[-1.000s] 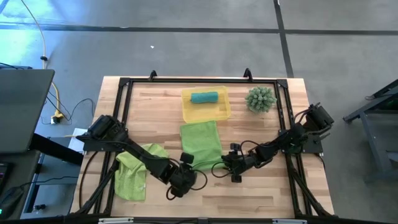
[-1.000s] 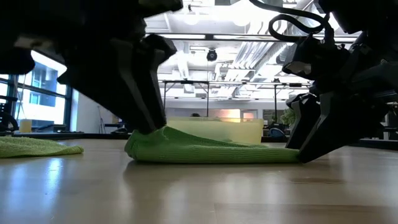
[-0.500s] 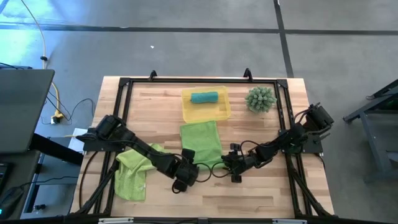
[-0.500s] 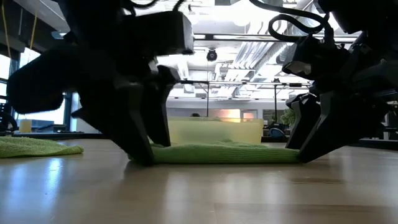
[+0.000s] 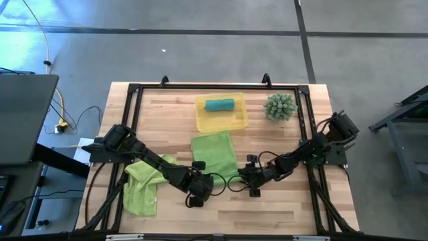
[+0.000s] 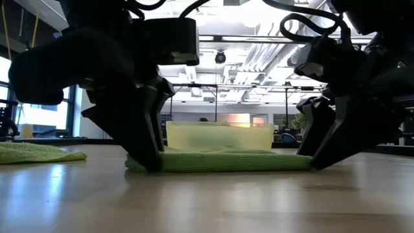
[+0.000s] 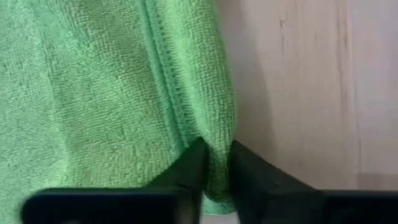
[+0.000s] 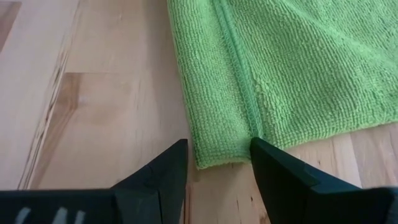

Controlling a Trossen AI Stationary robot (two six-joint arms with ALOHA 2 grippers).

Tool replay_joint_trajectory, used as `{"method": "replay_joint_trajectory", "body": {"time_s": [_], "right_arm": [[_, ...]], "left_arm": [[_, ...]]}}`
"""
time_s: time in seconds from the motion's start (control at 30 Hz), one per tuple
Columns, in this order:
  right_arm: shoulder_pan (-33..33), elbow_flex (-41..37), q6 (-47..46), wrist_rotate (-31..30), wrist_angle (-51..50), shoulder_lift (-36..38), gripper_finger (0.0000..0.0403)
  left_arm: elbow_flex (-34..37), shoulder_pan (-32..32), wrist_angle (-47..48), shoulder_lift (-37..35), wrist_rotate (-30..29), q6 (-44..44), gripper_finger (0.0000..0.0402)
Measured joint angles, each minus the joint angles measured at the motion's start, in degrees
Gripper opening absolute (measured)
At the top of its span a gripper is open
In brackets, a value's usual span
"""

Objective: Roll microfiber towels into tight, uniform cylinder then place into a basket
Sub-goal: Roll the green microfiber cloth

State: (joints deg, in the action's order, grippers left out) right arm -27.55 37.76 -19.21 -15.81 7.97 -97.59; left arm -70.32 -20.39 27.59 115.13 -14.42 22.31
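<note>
A lime-green towel (image 5: 215, 154) lies spread flat on the wooden table just near of the yellow tray (image 5: 200, 124); it also shows in the low view (image 6: 226, 160). My left gripper (image 5: 202, 179) is shut on its near left corner. My right gripper (image 5: 241, 177) is open at the near right corner (image 8: 217, 155), one finger on either side; I cannot tell whether it touches. A rolled teal towel (image 5: 219, 104) lies in the tray. A second lime-green towel (image 5: 142, 185) lies crumpled at the near left, partly under my left arm. My left gripper pinches the lime-green towel's hemmed edge at the near left corner (image 7: 214, 134) between its two fingers, the cloth puckered into a small fold there. The fingers (image 6: 147, 152) come from above, slanting down. The towel lies flat on the table.
A spiky green ball-shaped plant (image 5: 280, 107) stands at the far right. A black frame (image 5: 134, 90) runs round the tabletop. Bare wood lies along the near edge (image 5: 227, 214) and right of the spread towel.
My left gripper has come down with the towel's near left corner and drawn it a little toward the table's left. That corner, raised in a hump a second ago, now lies flat on the table. My right gripper has kept still.
</note>
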Motion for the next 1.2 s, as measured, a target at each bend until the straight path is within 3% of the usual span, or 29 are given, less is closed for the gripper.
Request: {"method": "replay_joint_trajectory", "body": {"time_s": [0.1, 0.2, 0.47, 0.87, 1.2], "right_arm": [[0.0, 0.0, 1.2, 0.0, 0.0, 0.0, 0.0166], [-0.3, 0.0, 1.5, -0.1, 0.0, 0.0, 0.0142], [-1.5, 0.0, 3.8, 0.0, 0.1, 0.0, 0.0010], [2.7, 0.0, -8.3, 24.8, 5.2, 0.8, 0.0003], [5.9, 0.0, -22.1, 27.1, 5.8, 0.4, 0.0001]], "left_arm": [[0.2, 0.1, -1.2, 0.0, 0.5, 0.1, 0.0010], [0.2, 0.1, -1.9, 0.1, 0.8, 0.1, 0.0016], [0.2, 0.1, -2.8, 0.1, 3.5, 1.1, 0.0004], [0.5, -0.4, -6.1, -1.8, 11.8, 9.9, 0.0004], [0.4, 0.2, -5.2, -2.3, 14.5, 28.1, 0.0007]]}}
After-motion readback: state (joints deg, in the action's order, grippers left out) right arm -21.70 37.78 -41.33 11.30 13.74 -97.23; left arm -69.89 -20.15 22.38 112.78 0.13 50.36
